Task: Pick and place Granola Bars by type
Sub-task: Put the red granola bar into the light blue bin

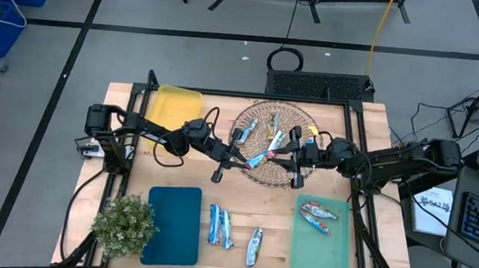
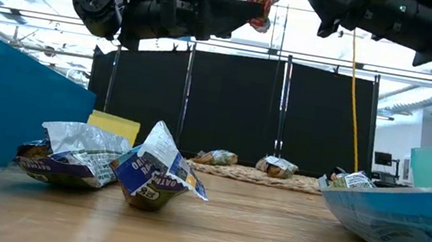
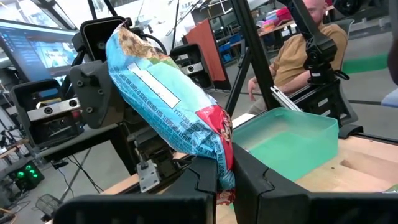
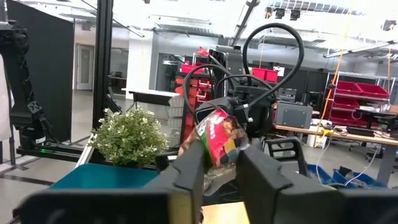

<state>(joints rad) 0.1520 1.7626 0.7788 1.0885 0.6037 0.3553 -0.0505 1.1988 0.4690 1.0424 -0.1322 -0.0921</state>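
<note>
A blue granola bar with a red end is held in the air over the round wicker basket, between both grippers. My left gripper comes from the table's left and is shut on the bar's red end. My right gripper comes from the right and is closing on the other end. Several more bars lie in the basket. Two bars lie on the green mat. Three bars lie on the bare wood near the front edge, also seen in the low view. My left gripper pinches the bar's red end between its two fingers, roughly level from the table's left. The bar is lifted clear and reaches away from the fingers toward the other gripper. My right gripper has the bar's opposite, crumpled end between its two fingers, level from the table's right. The bar runs on along the fingers toward the left gripper.
A yellow mat lies at the far left and a teal mat at the near left, with a small potted plant beside it. Bare wood shows between the teal and green mats. A person sits beyond the table in the left wrist view.
</note>
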